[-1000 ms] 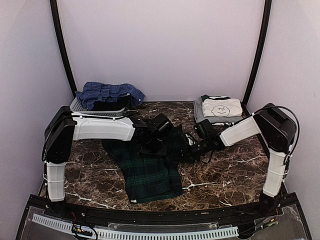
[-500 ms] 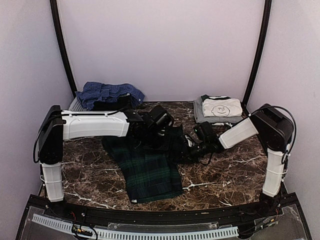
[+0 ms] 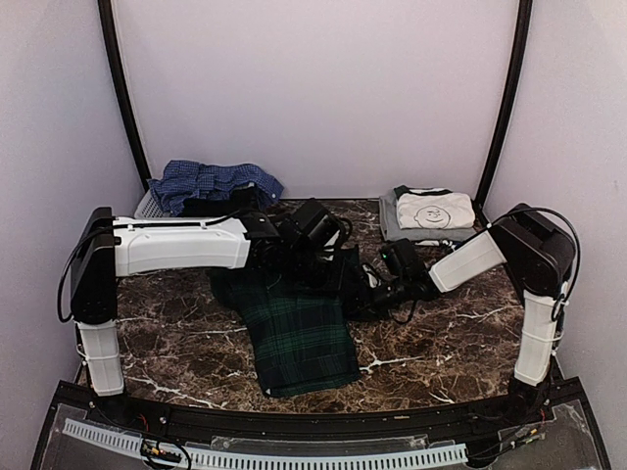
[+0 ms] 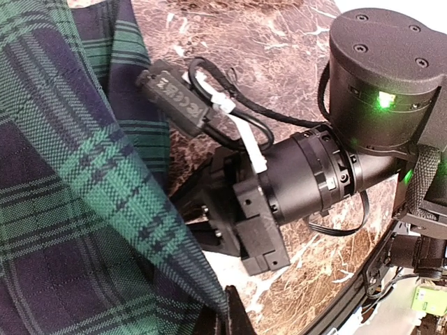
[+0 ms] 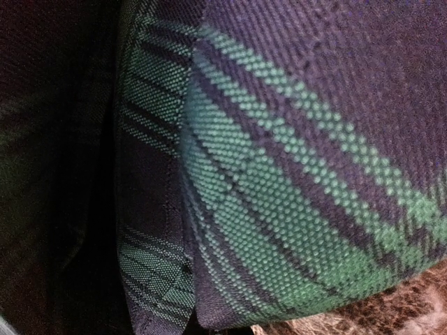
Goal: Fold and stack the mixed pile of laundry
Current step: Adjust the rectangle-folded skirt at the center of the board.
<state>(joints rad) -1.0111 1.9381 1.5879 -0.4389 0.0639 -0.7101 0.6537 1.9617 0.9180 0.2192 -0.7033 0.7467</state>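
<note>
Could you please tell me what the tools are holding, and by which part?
Both pinch the dark green tartan fabric shirt: left tool on its far edge, right tool on its right edge.

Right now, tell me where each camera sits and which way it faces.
Top external: above and behind the bases, looking down on the table; both arms show, left gripper and right gripper at the tartan shirt.
Left wrist: low beside the shirt, facing the right arm's wrist; a dark tip, probably its own finger, at the bottom edge.
Right wrist: pressed close to tartan cloth; no fingers show.
All three share the tartan shirt.
</note>
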